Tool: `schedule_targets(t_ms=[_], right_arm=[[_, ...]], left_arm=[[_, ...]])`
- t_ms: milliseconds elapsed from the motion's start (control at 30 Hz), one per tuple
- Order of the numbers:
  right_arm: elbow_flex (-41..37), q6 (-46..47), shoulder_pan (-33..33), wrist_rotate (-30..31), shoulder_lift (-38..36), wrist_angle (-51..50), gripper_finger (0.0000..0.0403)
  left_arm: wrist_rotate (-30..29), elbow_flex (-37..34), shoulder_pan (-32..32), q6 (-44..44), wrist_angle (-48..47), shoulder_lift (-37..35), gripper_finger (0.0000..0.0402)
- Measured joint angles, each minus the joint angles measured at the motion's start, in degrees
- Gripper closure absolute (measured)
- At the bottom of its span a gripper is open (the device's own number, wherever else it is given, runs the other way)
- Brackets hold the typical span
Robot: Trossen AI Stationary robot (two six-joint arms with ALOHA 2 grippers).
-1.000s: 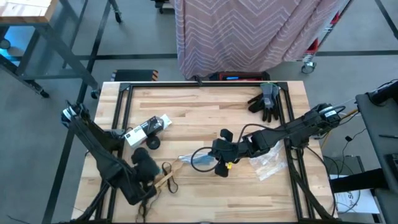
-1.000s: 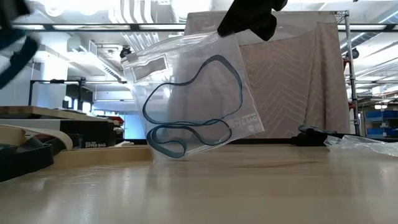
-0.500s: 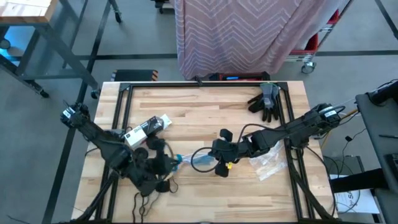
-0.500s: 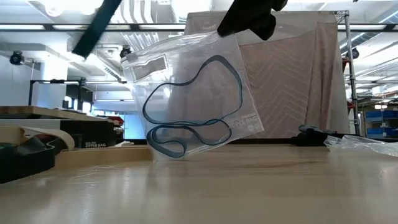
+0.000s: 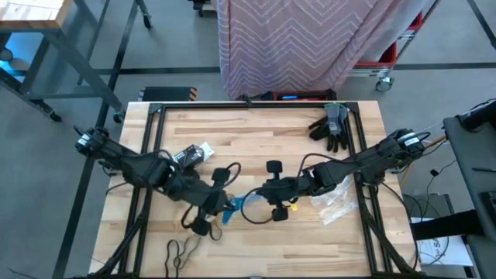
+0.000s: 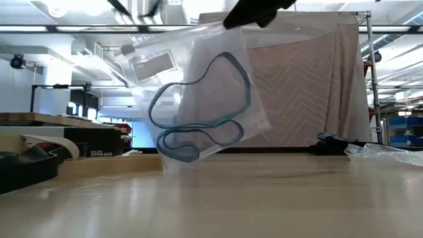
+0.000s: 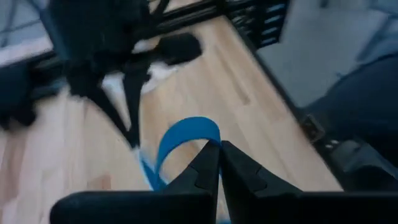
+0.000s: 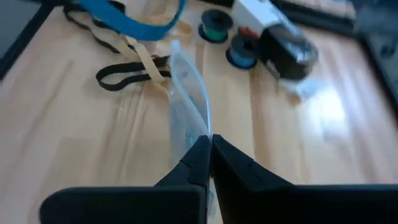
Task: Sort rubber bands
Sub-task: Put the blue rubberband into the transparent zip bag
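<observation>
- Wooden table [image 5: 256, 139] fills the middle of the high view, black frame rails down both sides; pink zigzag cloth [image 5: 310, 39] hangs past its top edge.
- Right arm comes in from the right edge of the high view; right gripper [image 5: 273, 194] sits just right of centre, closed on the top edge of a clear plastic bag [image 6: 192, 99].
- Low view: the bag hangs upper centre, tilted, bottom corner near or touching the tabletop, can't tell which. Blue rubber bands [image 6: 198, 112] are looped inside it.
- Left arm reaches from the left edge of the high view toward centre; left gripper [image 5: 219, 208] is just left of the bag, fingers pinched shut on a blue band [image 7: 186, 134], which curls out past the tips in the left wrist view.
- Loose bands on the table: tan and black ones [image 8: 134, 62] upper left in the right wrist view, a dark loop [image 5: 180, 249] lower left in the high view.
- Dark work gloves [image 5: 332, 124] upper right of the table, spare crinkly bag [image 5: 335, 203] lower right, a box [image 5: 184, 157] left of centre.
- Risk, my guess: the bag mouth looks narrow and floppy, so the band could catch on the rim and fold outside.
- Risk: with only one edge pinched, a push from the left gripper could swing or pull the bag loose.
- Risk: the band may cling to the fingers on release.
</observation>
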Motion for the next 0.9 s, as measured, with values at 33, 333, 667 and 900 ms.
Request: schedule_targets(t_ms=[33, 333, 667, 900], right_arm=[[0.0, -2.5, 0.0, 0.0, 0.0, 0.6, 0.0403], [0.0, -10.2, 0.0, 0.0, 0.0, 1.5, 0.0403], [0.0, -9.6, 0.0, -0.1, 0.0, 1.6, 0.0403], [0.0, -10.2, 0.0, 0.0, 0.0, 1.6, 0.0403]], left_arm=[[2.8, 0.5, 0.8, 1.8, -0.4, 0.0, 0.0402], [16.8, 2.6, 7.3, 12.1, -1.2, 0.0, 0.0402], [20.8, 2.4, 12.9, 17.1, -1.8, 0.0, 0.0402], [20.9, 1.9, 12.9, 16.2, -2.5, 0.0, 0.0401]])
